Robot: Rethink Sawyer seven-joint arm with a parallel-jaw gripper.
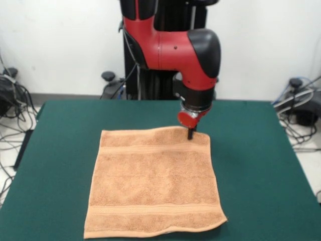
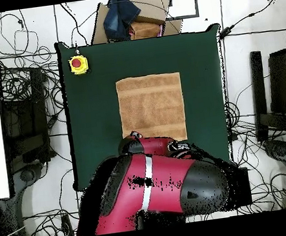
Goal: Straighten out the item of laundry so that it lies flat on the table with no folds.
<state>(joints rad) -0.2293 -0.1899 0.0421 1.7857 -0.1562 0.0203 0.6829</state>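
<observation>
The peach-orange towel (image 1: 153, 183) lies spread out on the dark green table (image 1: 261, 165), with woven bands near its far and near edges. Its near edge is slightly wavy toward the right corner. My gripper (image 1: 191, 133) points straight down at the towel's far right corner, its tips together and touching or just above the cloth. In the overhead view the towel (image 2: 151, 108) lies in the middle of the table (image 2: 93, 117). My red arm (image 2: 147, 181) covers the towel's edge nearest the base and hides the gripper there.
A yellow box with a red button (image 2: 79, 64) sits on a table corner. A cardboard box with blue cloth (image 2: 133, 17) stands beyond the table edge. Cables lie on the floor around the table (image 1: 10, 105).
</observation>
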